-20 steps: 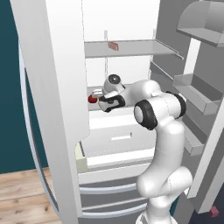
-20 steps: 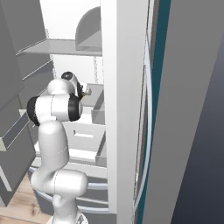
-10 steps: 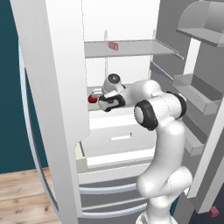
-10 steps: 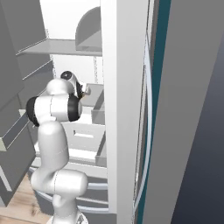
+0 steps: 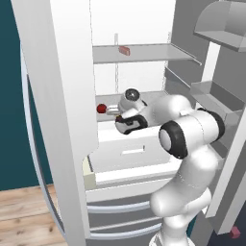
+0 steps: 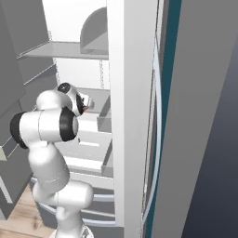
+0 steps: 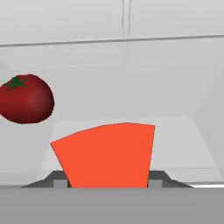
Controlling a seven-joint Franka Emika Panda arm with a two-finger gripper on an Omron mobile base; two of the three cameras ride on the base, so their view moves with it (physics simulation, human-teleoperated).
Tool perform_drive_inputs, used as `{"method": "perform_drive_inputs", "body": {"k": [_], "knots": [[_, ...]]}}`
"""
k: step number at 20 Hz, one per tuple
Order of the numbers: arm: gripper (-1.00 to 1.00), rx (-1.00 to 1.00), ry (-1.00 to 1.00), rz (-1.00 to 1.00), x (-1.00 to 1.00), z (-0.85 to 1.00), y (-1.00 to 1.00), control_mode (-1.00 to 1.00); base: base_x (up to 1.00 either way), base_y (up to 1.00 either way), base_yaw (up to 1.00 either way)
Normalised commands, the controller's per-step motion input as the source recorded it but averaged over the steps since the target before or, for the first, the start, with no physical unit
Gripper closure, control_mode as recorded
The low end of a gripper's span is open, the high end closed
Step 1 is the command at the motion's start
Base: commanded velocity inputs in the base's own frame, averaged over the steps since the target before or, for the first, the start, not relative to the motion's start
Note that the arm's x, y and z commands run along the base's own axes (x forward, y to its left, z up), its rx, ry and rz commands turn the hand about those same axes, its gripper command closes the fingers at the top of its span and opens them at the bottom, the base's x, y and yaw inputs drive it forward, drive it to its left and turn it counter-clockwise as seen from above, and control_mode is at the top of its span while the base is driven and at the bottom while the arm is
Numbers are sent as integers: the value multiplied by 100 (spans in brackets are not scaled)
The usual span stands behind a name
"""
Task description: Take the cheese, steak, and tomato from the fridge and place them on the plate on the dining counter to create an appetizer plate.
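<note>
White fridge (image 5: 57, 96) interior, doors open | tomato (image 7: 26, 99) at 9 o'clock, loose on shelf; cheese (image 7: 107, 155) at 6 o'clock | gripper (image 7: 107, 183) clamped on cheese | steak (image 5: 124, 51) on upper shelf | progress: first item grasped; nothing plated, apparently.

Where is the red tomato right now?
The tomato sits on the fridge's middle shelf, at the left end, just past the gripper. In the hand view it lies up and left of the orange cheese.
</note>
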Motion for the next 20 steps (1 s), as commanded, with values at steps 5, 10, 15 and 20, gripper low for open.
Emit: {"method": "perform_drive_inputs", "body": {"k": [5,10,15,20], "knots": [[100,0,-22,0,-80,39,-35,-100,0,0,0],[100,0,-9,0,-60,83,-4,-100,0,0,0],[100,0,0,0,-76,70,-6,-100,0,0,0],[100,0,8,0,-72,75,-25,-100,0,0,0]]}}
